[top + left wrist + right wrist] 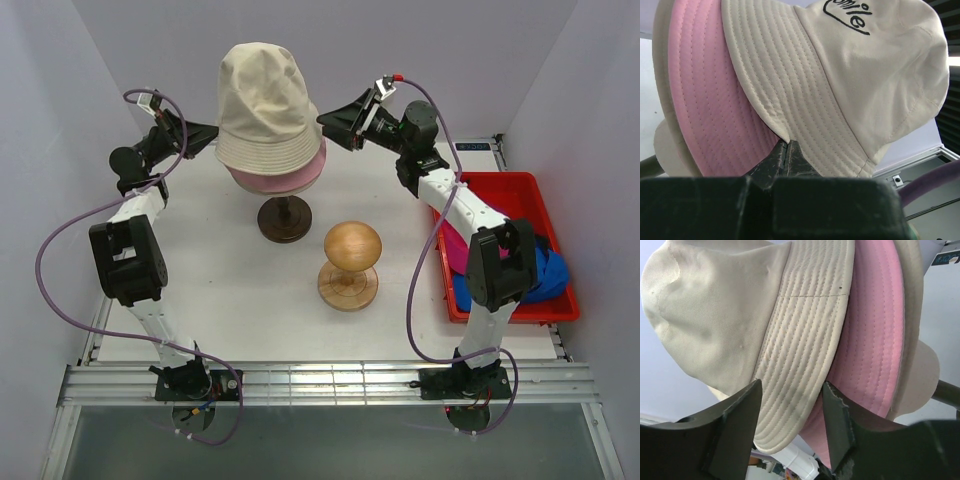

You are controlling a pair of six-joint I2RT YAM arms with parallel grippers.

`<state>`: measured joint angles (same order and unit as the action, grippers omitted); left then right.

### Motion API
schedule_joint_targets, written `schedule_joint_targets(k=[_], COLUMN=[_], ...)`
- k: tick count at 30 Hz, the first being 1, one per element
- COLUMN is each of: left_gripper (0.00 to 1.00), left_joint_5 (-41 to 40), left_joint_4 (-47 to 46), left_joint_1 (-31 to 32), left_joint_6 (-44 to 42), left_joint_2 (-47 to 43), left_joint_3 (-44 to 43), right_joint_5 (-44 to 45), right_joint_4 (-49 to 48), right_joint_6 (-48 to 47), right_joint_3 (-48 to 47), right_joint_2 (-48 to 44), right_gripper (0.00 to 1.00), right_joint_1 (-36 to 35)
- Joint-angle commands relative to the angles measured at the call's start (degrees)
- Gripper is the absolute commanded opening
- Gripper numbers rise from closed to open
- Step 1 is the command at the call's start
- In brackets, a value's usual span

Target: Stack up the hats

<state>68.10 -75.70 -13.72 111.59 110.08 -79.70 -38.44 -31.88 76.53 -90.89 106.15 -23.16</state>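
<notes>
A beige bucket hat (265,105) sits on top of a light pink bucket hat (282,178), both on a dark brown stand (284,220). My left gripper (212,136) is at the beige brim's left side. In the left wrist view its fingertips (786,145) are pressed together on a peak of the beige brim (790,90), beside the pink brim (705,100). My right gripper (326,118) is open, its fingers straddling the beige brim (795,365) without touching it, next to the pink hat (872,340). A magenta cap (455,250) and a blue cap (548,272) lie in the red bin.
The red bin (500,185) stands at the right edge of the table. A tan wooden head form (352,245) on a round base (348,287) stands in front of the hat stand. A pale form (926,370) shows under the pink hat.
</notes>
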Motion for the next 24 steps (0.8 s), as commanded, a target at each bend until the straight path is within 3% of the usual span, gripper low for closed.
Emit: schedule_joint_targets(k=[1, 8, 13, 24], left_gripper=[0.0, 0.0, 0.0, 0.0], left_joint_5=[2.74, 3.62, 3.54, 2.31], left_joint_4=[-19.22, -17.55, -16.41, -12.72], left_joint_1=[-0.26, -0.26, -0.17, -0.35], left_joint_6=[-2.43, -4.1, -5.33, -7.97], left_joint_2=[-4.52, -4.96, -5.23, -5.76], left_joint_3=[1.04, 1.57, 2.36, 4.64], right_joint_5=[-1.47, -2.17, -2.43, -3.49], right_joint_4=[-7.05, -8.46, -8.38, -8.38], right_joint_6=[3.09, 3.97, 4.24, 3.45], right_joint_3=[0.98, 0.45, -0.43, 1.24], right_joint_2=[0.46, 1.69, 2.31, 2.66], right_gripper=[0.55, 0.46, 0.28, 0.11], right_joint_1=[0.04, 0.04, 0.22, 2.15])
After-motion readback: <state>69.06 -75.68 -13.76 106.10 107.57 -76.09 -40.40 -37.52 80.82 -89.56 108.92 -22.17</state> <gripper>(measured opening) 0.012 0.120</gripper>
